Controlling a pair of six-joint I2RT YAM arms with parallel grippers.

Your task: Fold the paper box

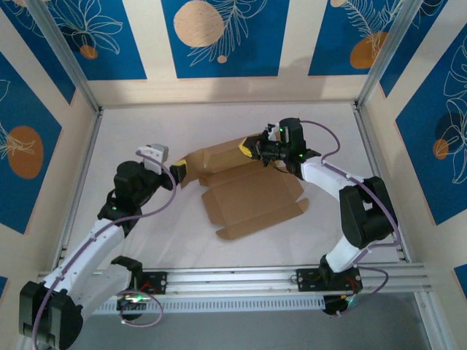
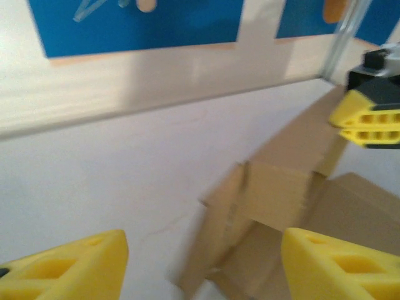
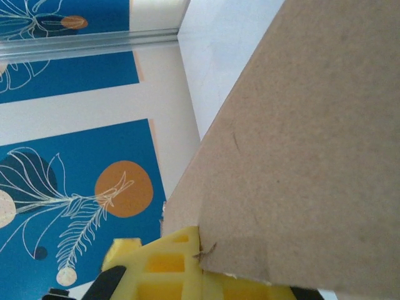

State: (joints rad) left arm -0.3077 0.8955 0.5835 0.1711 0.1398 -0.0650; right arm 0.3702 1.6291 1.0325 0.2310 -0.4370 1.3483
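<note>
On table (image 1: 164,240), paper box (image 1: 248,195) edge pinched in right hand (image 1: 257,150)

One paper box (image 1: 252,197) — a single brown cardboard sheet. Two arms, two grippers — the left gripper (image 1: 179,173) nearer, the right gripper (image 1: 252,150) farther.

Bright even light; left wrist view blurs the paper box (image 2: 275,187).

Left arm reaches rightward, left gripper (image 1: 180,173) spread wide; right arm bends far and left, right gripper (image 1: 250,149) pinched shut on the paper box (image 1: 252,198)
</note>
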